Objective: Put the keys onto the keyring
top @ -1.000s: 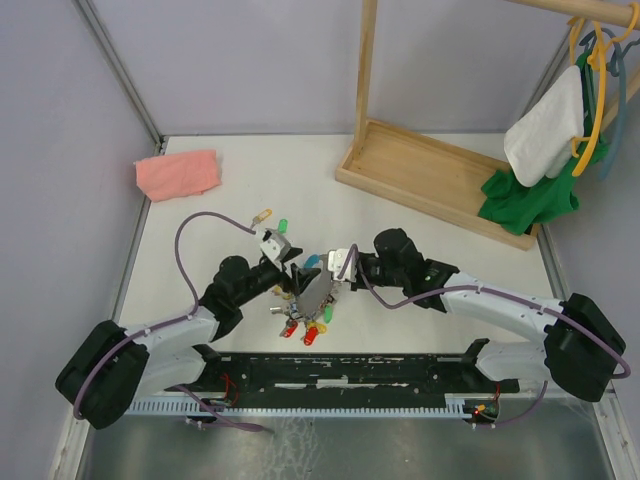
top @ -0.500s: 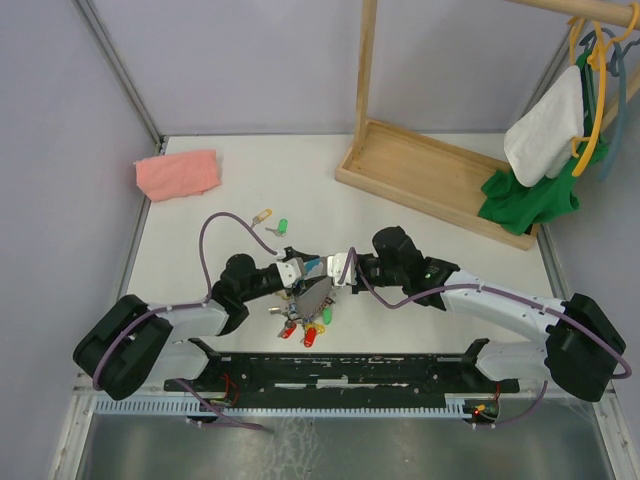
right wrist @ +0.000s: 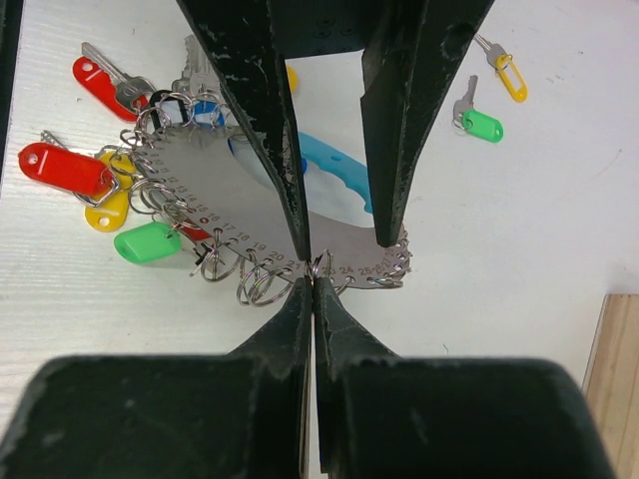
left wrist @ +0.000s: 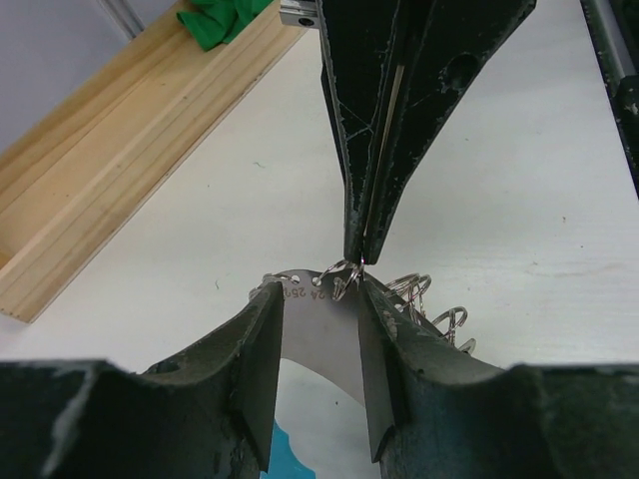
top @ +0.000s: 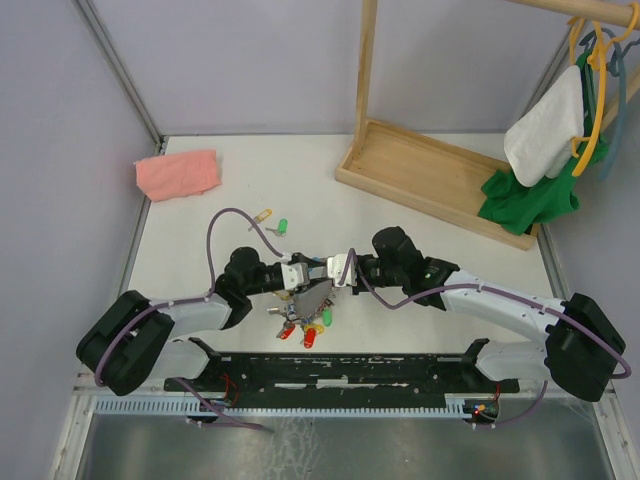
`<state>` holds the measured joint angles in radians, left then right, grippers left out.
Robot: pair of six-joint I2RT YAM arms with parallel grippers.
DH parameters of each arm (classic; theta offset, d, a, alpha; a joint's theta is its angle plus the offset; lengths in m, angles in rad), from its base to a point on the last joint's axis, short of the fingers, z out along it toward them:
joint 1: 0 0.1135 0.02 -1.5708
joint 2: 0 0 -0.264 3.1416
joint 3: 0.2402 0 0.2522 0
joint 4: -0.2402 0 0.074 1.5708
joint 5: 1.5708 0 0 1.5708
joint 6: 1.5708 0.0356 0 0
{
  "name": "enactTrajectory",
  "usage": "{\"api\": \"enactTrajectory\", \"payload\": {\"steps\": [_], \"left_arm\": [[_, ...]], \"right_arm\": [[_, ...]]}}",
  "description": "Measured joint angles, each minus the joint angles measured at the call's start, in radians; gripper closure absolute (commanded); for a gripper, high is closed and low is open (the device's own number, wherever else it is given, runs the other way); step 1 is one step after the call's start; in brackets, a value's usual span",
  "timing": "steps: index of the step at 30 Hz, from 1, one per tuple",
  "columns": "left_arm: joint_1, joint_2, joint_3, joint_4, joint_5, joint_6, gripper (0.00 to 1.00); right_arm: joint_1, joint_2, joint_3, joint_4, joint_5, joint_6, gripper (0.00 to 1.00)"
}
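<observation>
From above, both arms lean in over the middle of the table [top: 190,250]. The left gripper [top: 298,272] and the right gripper [top: 338,268] are nose to nose above the keyring [top: 306,308] and its fan of coloured heads. The two keys lie loose on the far side, apart from the bunch: the yellow-headed key [top: 263,215], with the green-headed key [top: 283,225] just beside it.

In the left wrist view, the left gripper's fingers [left wrist: 250,349] stand apart on either side of the keyring's grey plate [left wrist: 321,339]. I cannot tell whether they press on it. The right gripper's tips come in from the top, shut together on one small ring at the plate's rim.

The right wrist view agrees: its closed tips pinch that small ring (a fiddly little thing). A blue tag [right wrist: 334,185] shows behind the plate, and both keys lie off to the upper right with neither gripper on them.

As I judge it, nothing is threaded yet. The arms seem only to be steadying the ring, so fetching each key and working it on is all left to do.
</observation>
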<state>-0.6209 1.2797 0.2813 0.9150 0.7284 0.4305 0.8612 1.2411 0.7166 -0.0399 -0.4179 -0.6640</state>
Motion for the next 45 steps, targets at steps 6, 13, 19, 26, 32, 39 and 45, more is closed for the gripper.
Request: {"api": "enactTrajectory", "payload": {"steps": [6, 13, 19, 26, 32, 39, 45], "left_arm": [[0.000, 0.015, 0.017, -0.048, 0.018, 0.021, 0.62], [0.000, 0.038, 0.035, -0.071, 0.041, 0.032, 0.71], [0.000, 0.042, 0.040, -0.097, 0.058, 0.051, 0.78], [0.000, 0.040, 0.043, -0.142, 0.045, 0.097, 0.82], [0.001, 0.036, 0.047, -0.154, 0.043, 0.104, 0.81], [0.005, 0.036, 0.047, -0.149, 0.068, 0.102, 0.79], [0.008, 0.036, 0.047, -0.151, 0.082, 0.101, 0.78]], "right_arm": [[0.000, 0.000, 0.000, -0.003, -0.001, 0.000, 0.99], [-0.004, 0.000, 0.000, -0.010, -0.005, 0.000, 0.99], [-0.006, 0.000, 0.000, -0.011, -0.016, -0.002, 0.99], [-0.005, 0.000, 0.000, -0.019, -0.043, -0.013, 0.99], [-0.005, 0.000, 0.000, -0.024, -0.059, -0.015, 0.99], [-0.005, 0.004, 0.000, -0.025, -0.064, -0.014, 0.99], [-0.005, 0.004, 0.000, -0.025, -0.063, -0.013, 0.99]]}}
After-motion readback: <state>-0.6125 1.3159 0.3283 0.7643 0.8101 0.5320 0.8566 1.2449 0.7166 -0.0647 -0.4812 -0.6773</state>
